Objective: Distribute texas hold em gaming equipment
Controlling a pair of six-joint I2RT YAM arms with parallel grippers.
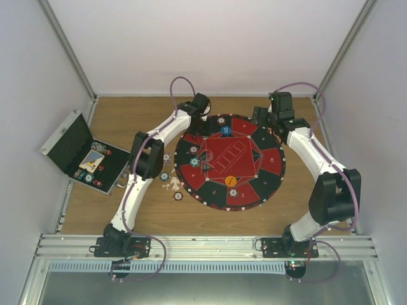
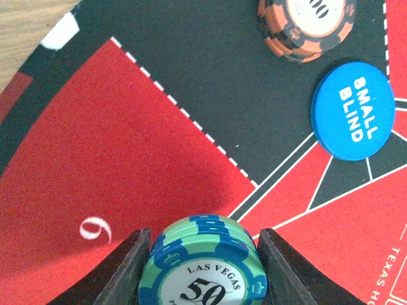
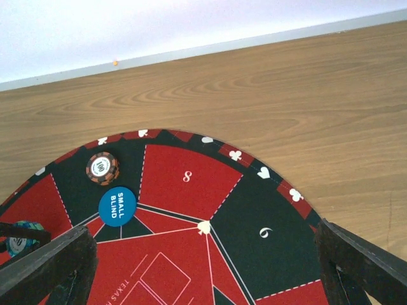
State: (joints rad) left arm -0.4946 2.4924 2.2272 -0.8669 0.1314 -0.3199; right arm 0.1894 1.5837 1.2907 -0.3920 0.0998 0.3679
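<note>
My left gripper (image 2: 205, 276) is shut on a small stack of teal "50" poker chips (image 2: 203, 260), over a red numbered sector at the far left of the mat (image 2: 95, 146). In the top view this gripper (image 1: 202, 121) is at the mat's far-left rim. A blue "small blind" disc (image 2: 353, 109) and a dark-striped orange "100" chip stack (image 2: 305, 25) lie just beyond it. My right gripper (image 3: 206, 273) is open and empty above the mat's far-right sectors (image 1: 262, 119). An orange disc (image 1: 230, 181) and several chips (image 1: 194, 161) lie on the mat.
The round red-and-black mat (image 1: 270, 159) fills the table's middle. Loose chips (image 1: 164, 176) and white bits (image 1: 173, 184) lie on the wood left of it. The open black case (image 1: 70, 143) with cards and chips stands at the far left. White walls enclose the table.
</note>
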